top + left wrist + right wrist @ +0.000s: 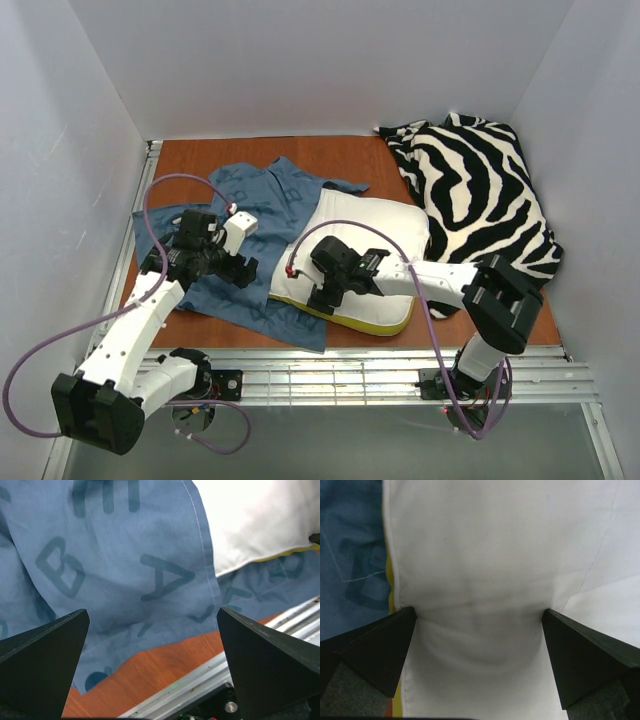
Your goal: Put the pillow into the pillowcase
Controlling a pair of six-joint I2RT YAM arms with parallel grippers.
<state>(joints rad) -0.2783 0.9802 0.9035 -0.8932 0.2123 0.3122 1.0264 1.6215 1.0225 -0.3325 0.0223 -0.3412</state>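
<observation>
Orange-brown table: carries everything; the work is at its left and middle.
Zebra cloth: heaped at the far right, touching the pillow's far side. Best left undisturbed.
Pillowcase: blue, spread flat on the left, with its right part under the pillow. A stitched hem runs over the pillow's left end.
Pillow: left end inside the case, under the upper layer's hem, the rest outside.
Right gripper: jaws spread wide and pressed down on the pillow's exposed left part, straddling a bulge, not yet clamped. Likely wants a deep bite before closing.
Left gripper: spread wide over the pillowcase, holding nothing. It should probably pinch one hem layer only, so the mouth opens.
</observation>
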